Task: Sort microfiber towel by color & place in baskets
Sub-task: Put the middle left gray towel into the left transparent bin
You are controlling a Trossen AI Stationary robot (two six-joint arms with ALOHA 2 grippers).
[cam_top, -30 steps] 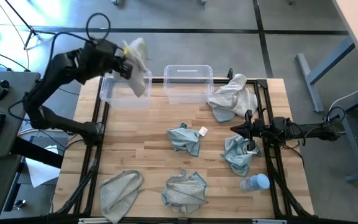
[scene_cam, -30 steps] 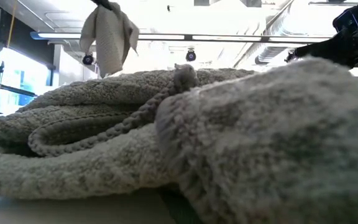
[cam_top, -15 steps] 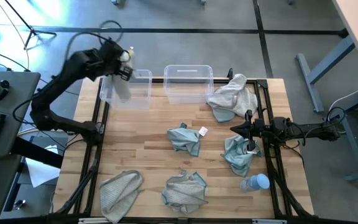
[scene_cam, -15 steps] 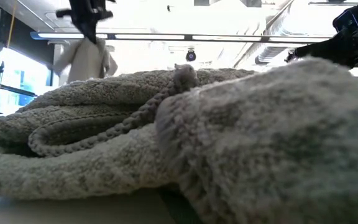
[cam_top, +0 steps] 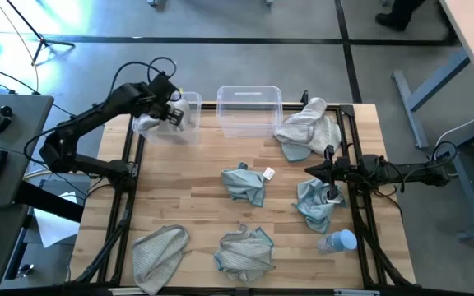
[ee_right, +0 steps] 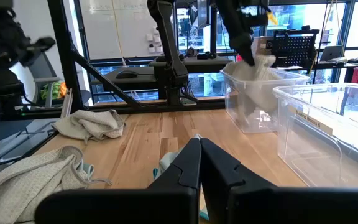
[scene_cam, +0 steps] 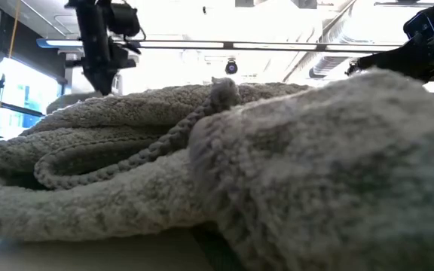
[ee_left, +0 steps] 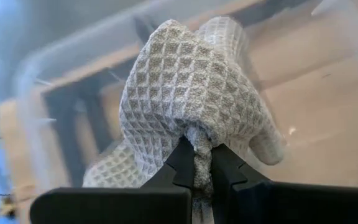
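My left gripper [cam_top: 169, 111] reaches down into the left basket [cam_top: 191, 108] at the table's far left, shut on a grey-beige waffle towel [cam_top: 148, 124]. In the right wrist view that towel [ee_right: 258, 73] hangs partly inside the clear tub [ee_right: 247, 121]. The right basket [cam_top: 249, 89] stands beside it with nothing showing inside. My right gripper [cam_top: 326, 172] waits shut near the table's right edge, just above a blue-teal towel [cam_top: 314, 205]. Another blue-teal towel [cam_top: 245, 182] lies mid-table. My left gripper pinches a bunched fold [ee_left: 197, 134] of the grey-beige towel between its two fingers [ee_left: 180, 163], coming from above and slanting down into the tub. The cloth [ee_left: 191, 87] bulges out past the fingertips in several layers and sags inside the basket.
A grey-beige towel [cam_top: 309, 129] lies at the far right corner. Two more cloths [cam_top: 159, 251] [cam_top: 243, 253] lie along the near edge, and a bluish bottle [cam_top: 340, 241] lies near right. One grey towel [scene_cam: 217, 173] fills the low view. Bare wood shows left of centre.
My left gripper has come down and slightly toward the table's near edge, from high above the left basket into it. The grey-beige towel, which hung free below the fingers, has sunk into the tub. The hold has stayed shut. The right arm kept still.
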